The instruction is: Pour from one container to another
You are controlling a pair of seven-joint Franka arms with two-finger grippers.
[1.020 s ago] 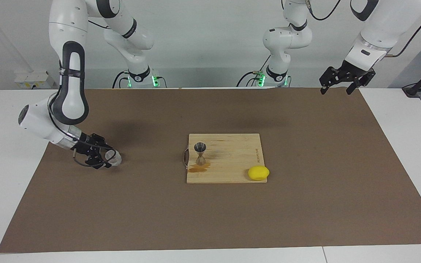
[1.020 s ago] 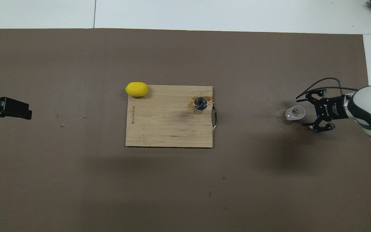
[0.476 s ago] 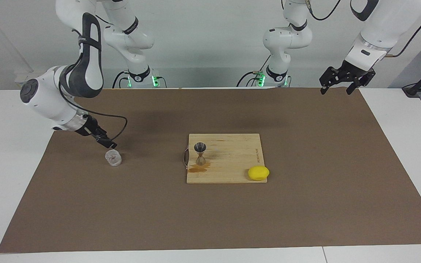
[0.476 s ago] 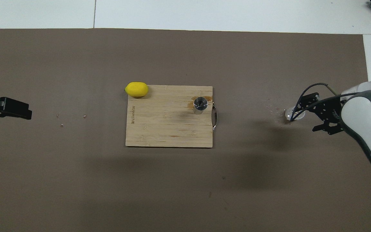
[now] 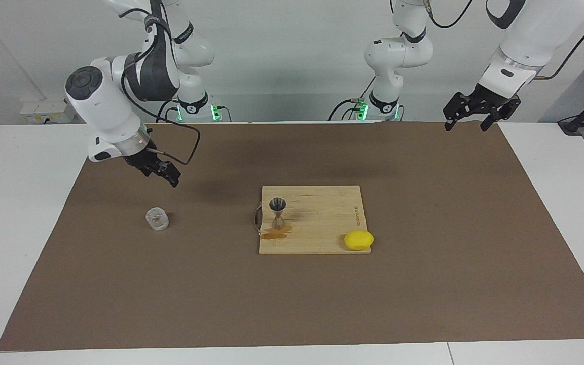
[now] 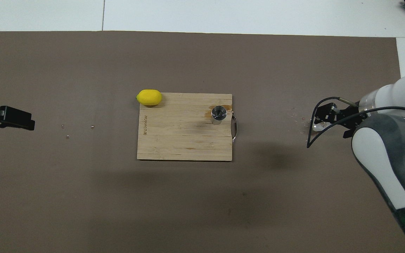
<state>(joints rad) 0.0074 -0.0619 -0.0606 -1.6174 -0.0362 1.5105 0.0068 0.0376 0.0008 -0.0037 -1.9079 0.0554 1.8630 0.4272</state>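
In the overhead view the right gripper (image 6: 332, 119) covers most of the glass cup (image 6: 317, 127). The left gripper (image 6: 7, 118) is cut off at that picture's edge. The steel jigger (image 5: 278, 214) shows only a dark inside.

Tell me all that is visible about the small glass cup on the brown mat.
The glass cup is small, squat and clear, with thick walls. It stands upright, mouth up, on the brown mat, toward the right arm's end of the table, apart from the cutting board. Nothing touches it but the mat. Whether anything is left inside cannot be told. In the overhead view it is mostly covered by the raised right gripper.
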